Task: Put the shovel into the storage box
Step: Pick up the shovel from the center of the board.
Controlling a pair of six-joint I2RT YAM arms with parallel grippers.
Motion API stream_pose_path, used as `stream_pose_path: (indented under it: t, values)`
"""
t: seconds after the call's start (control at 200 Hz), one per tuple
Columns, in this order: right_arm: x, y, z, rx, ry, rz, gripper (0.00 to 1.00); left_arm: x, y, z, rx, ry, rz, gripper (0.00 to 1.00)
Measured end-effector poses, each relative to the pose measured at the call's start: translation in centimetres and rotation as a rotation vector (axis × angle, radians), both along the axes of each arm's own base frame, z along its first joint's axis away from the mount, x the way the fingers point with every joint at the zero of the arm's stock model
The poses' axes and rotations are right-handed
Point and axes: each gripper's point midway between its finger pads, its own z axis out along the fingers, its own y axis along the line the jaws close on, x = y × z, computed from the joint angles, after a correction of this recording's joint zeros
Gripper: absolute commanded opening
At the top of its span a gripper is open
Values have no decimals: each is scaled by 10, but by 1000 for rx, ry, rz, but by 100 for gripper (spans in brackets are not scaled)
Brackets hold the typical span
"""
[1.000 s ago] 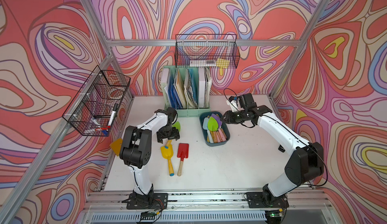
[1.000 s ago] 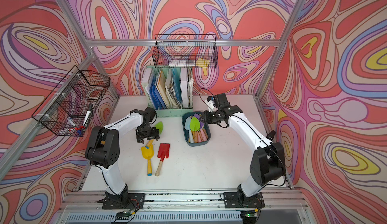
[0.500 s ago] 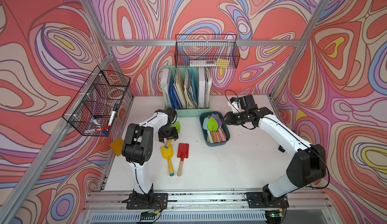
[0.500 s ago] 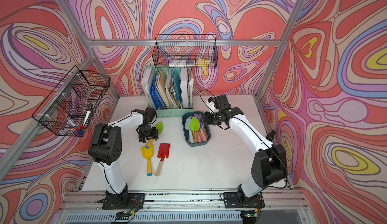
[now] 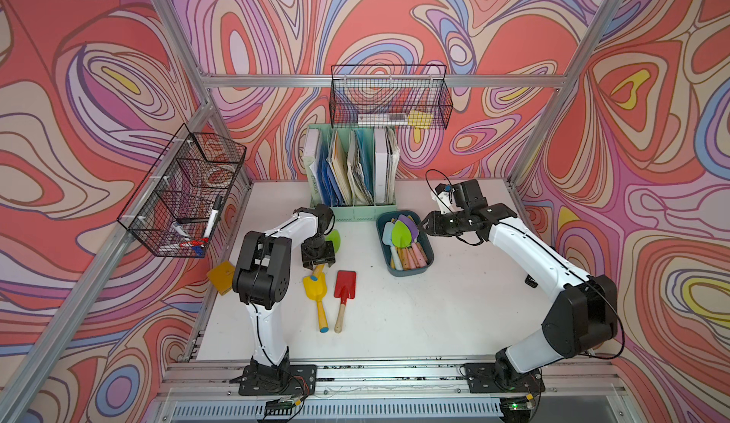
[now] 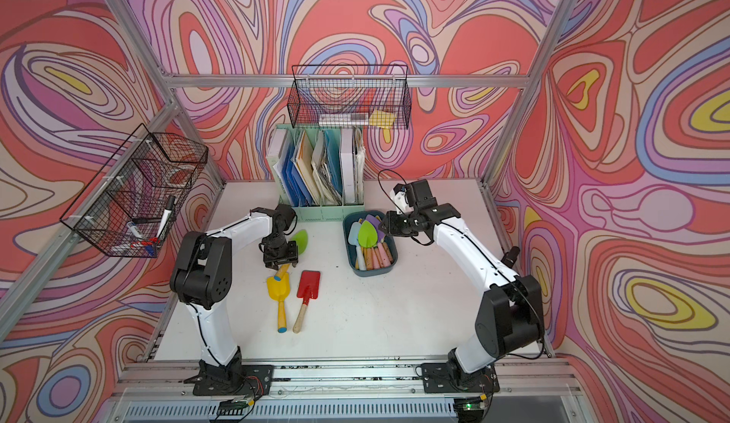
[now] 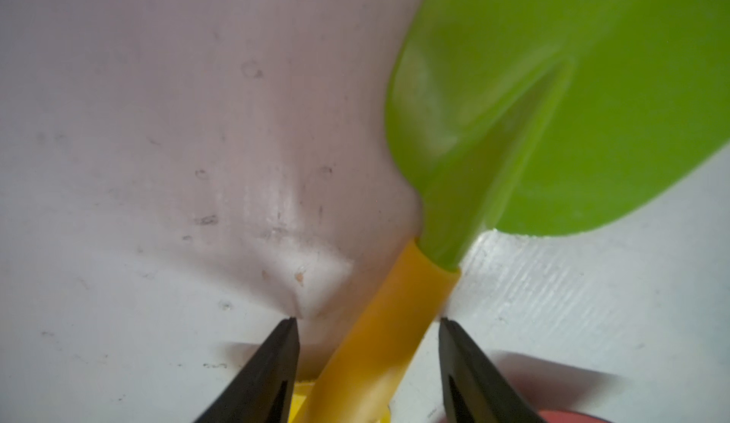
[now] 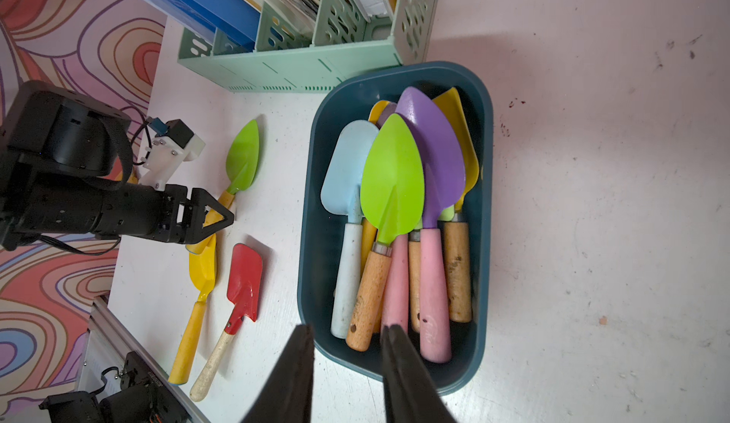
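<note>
The left gripper [image 7: 365,322] has sunk closer to the desk [image 5: 454,314] and narrowed over the past second. Its black fingers [image 7: 272,369] now straddle the yellow handle of the green shovel [image 7: 553,105], just behind the blade's neck. They have not clamped: a strip of desk shows between one finger and the handle, while the other sits almost against it. The round, smooth handle is likely the chosen spot because the blade is broad and lies nearly flat.

The shovel lies on the desk well apart from the storage box [image 5: 411,273], on the left arm's side of it, so the task's thing is not yet in place. Its blade is glossy, leaf-shaped and pointed, with a ridge down the middle. A yellow shovel [image 5: 315,286] and a red shovel [image 5: 345,284] with a square blade and pale wooden handle lie farther from the box.

The box is shallow, dark teal plastic with rounded corners. It holds shovels packed lengthwise, their scuffed wood, pink and white handles all at one end. The right gripper [image 8: 347,327] hovers by the box's right rim, near the blades, its fingers narrowly parted and empty, apparently waiting clear of the drop zone.
</note>
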Motion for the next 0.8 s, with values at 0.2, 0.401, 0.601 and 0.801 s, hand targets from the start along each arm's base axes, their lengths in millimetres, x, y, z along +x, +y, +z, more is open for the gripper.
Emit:
stream_pose_path:
  t: [0.2,0.401,0.601,0.801]
  values:
    - [0,-1,0,-2,-1,-5,30,0,0,-3,1,8,-4,48]
    - [0,-1,0,-3,-1,-7,30,2,-1,-1,0,2,-11,40]
    - [1,-1,0,-2,0,-9,29,20,-3,12,-4,-53,-23,32]
    - [1,-1,0,-3,0,-10,29,27,-4,19,-5,-75,-33,17]
